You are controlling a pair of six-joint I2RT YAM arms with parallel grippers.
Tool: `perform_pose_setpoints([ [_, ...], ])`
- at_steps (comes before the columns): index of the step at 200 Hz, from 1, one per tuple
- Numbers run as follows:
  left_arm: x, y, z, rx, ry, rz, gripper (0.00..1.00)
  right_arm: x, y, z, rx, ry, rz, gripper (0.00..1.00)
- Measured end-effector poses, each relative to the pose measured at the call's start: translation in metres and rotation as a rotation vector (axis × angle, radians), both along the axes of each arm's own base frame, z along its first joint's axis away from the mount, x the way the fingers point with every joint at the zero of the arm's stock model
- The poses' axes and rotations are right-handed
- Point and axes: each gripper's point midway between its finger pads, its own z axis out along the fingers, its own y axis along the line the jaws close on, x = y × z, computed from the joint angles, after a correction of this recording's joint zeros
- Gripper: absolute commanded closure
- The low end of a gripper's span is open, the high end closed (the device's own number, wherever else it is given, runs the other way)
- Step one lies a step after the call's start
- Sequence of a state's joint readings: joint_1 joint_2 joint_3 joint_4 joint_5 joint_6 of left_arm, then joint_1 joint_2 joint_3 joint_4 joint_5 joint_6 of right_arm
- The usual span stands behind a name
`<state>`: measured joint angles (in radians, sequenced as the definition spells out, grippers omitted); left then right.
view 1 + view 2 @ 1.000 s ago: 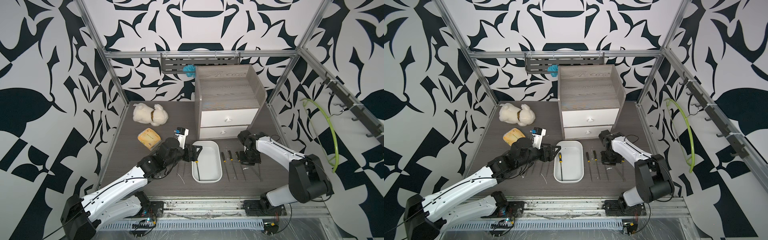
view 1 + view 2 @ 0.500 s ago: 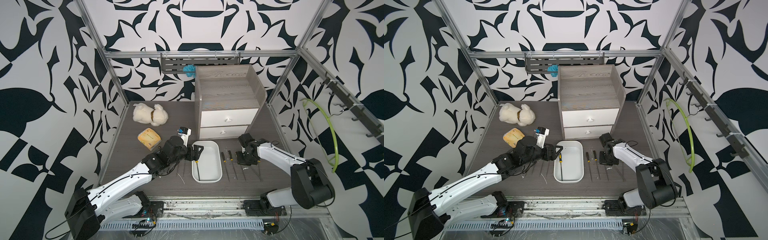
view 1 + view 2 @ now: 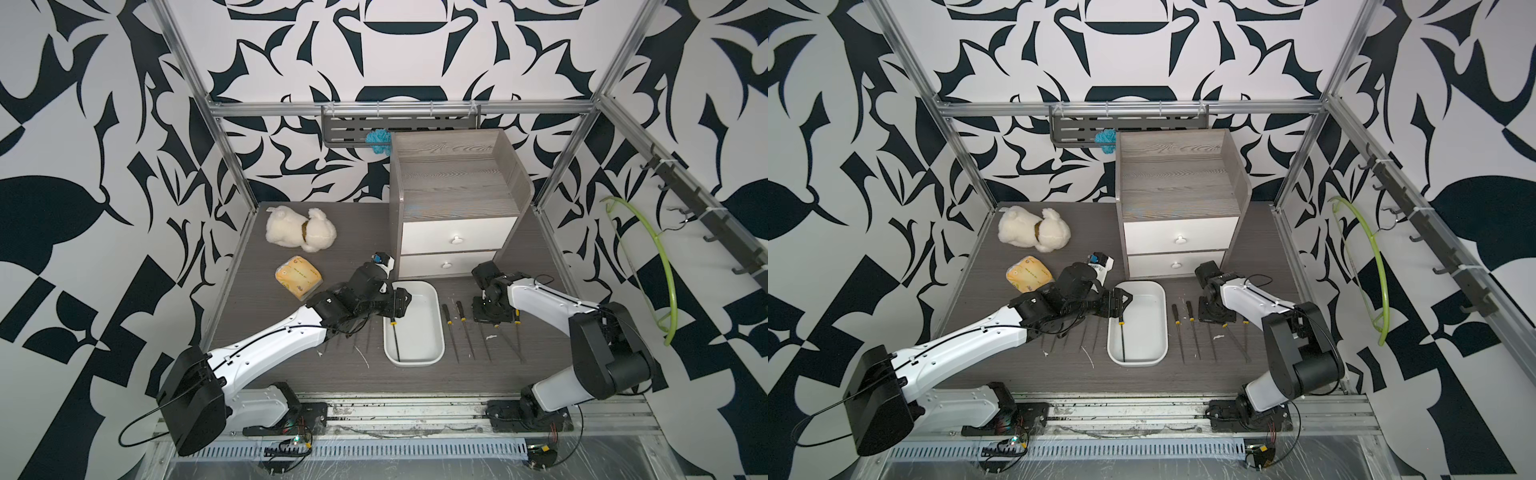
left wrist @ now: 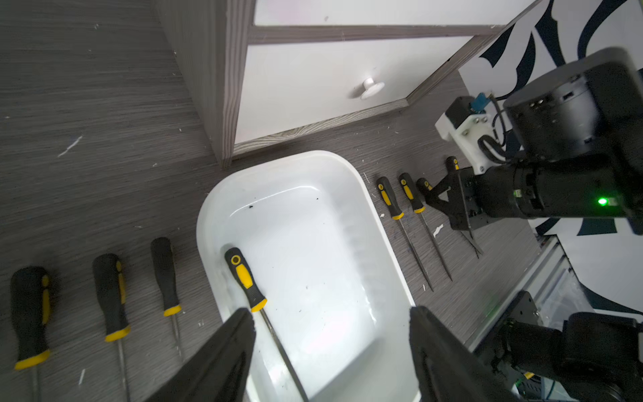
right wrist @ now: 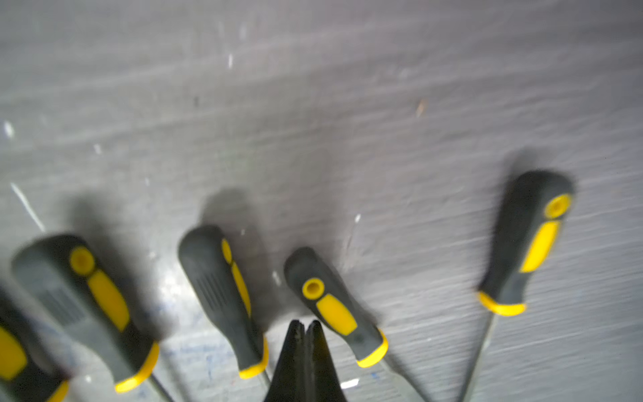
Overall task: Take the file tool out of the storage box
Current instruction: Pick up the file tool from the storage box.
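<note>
Left gripper [image 4: 330, 318]: fingers spread wide, nothing between them, poised low over the cabinet-side end of the storage box [image 4: 313, 236]. One finger [image 4: 240, 334] sits just beside the shaft of the file tool [image 4: 245, 278], right below its yellow collar; contact cannot be confirmed. The other finger [image 4: 428, 334] is over the box's opposite long rim. File tool lies flat inside the storage box, against the left long wall, with its black-and-yellow handle toward the cabinet [image 3: 453, 237] and its thin shaft toward the robot bases. It is the only item in the box. Storage box rests on the table [image 3: 253, 299], just in front of the cabinet's lower drawer, long axis running away from the bases. Right gripper [image 5: 305, 329]: tips pressed together, empty, low over the table to the right of the box. Its wrist view is blurred but shows the tips between two handles of the loose files [image 3: 446, 316] laid out in a row there. More files [image 4: 111, 296] lie in a row on the table to the left of the box.
</note>
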<state>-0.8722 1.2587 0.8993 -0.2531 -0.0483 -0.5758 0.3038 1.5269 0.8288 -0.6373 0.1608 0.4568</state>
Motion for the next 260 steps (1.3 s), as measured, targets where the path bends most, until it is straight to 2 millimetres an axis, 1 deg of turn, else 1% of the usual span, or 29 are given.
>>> perform_pose_setpoints([
  [20, -0.002, 0.000, -0.004, 0.014, 0.011, -0.004, 0.24, 0.005, -0.005, 0.000, -0.023, -0.002, -0.005, 1.00],
  [42, -0.003, 0.000, -0.005, 0.016, 0.014, -0.006, 0.24, 0.007, -0.010, -0.003, -0.045, 0.007, -0.009, 1.00],
  [71, -0.003, 0.001, -0.005, 0.017, 0.015, -0.006, 0.24, 0.007, -0.014, -0.007, -0.058, 0.024, -0.018, 1.00],
  [90, -0.004, 0.000, -0.005, 0.016, 0.016, -0.009, 0.24, 0.008, -0.013, -0.005, -0.048, 0.015, -0.016, 0.99],
  [98, -0.004, 0.000, -0.005, 0.015, 0.017, -0.011, 0.24, 0.010, -0.010, -0.001, -0.031, -0.001, -0.014, 0.98],
  [111, -0.005, -0.001, -0.005, 0.015, 0.019, -0.014, 0.24, 0.011, -0.006, 0.011, 0.005, -0.049, -0.012, 0.98],
  [124, -0.005, -0.001, -0.005, 0.015, 0.021, -0.016, 0.23, 0.011, -0.002, 0.028, 0.045, -0.108, -0.008, 0.98],
  [140, -0.004, -0.003, -0.006, 0.027, 0.030, -0.020, 0.23, 0.009, 0.007, 0.052, 0.112, -0.189, 0.004, 0.97],
  [154, -0.003, -0.003, -0.010, 0.045, 0.041, -0.018, 0.27, 0.003, 0.023, 0.070, 0.194, -0.257, 0.033, 0.95],
  [164, -0.004, -0.001, -0.014, 0.065, 0.048, -0.015, 0.31, -0.004, 0.037, 0.080, 0.247, -0.290, 0.069, 0.90],
  [169, -0.004, 0.001, -0.017, 0.077, 0.055, -0.009, 0.33, -0.009, 0.047, 0.085, 0.281, -0.302, 0.089, 0.89],
  [185, -0.005, 0.007, -0.027, 0.125, 0.071, -0.002, 0.40, -0.022, 0.079, 0.092, 0.362, -0.314, 0.177, 0.87],
  [195, -0.006, 0.012, -0.032, 0.150, 0.081, 0.013, 0.45, -0.031, 0.100, 0.092, 0.403, -0.304, 0.234, 0.86],
  [215, -0.005, 0.023, -0.036, 0.198, 0.079, 0.038, 0.46, -0.044, 0.142, 0.091, 0.479, -0.283, 0.337, 0.80],
  [228, -0.004, 0.029, -0.038, 0.225, 0.074, 0.057, 0.47, -0.049, 0.164, 0.088, 0.512, -0.267, 0.388, 0.77],
  [232, -0.004, 0.032, -0.038, 0.233, 0.070, 0.062, 0.50, -0.051, 0.170, 0.086, 0.518, -0.258, 0.403, 0.77],
  [240, -0.002, 0.035, -0.038, 0.242, 0.068, 0.074, 0.53, -0.051, 0.180, 0.083, 0.528, -0.233, 0.421, 0.75],
  [251, 0.000, 0.040, -0.038, 0.253, 0.065, 0.084, 0.60, -0.047, 0.194, 0.077, 0.533, -0.199, 0.437, 0.74],
  [260, 0.002, 0.044, -0.039, 0.255, 0.066, 0.097, 0.62, -0.040, 0.204, 0.072, 0.537, -0.181, 0.446, 0.73],
])
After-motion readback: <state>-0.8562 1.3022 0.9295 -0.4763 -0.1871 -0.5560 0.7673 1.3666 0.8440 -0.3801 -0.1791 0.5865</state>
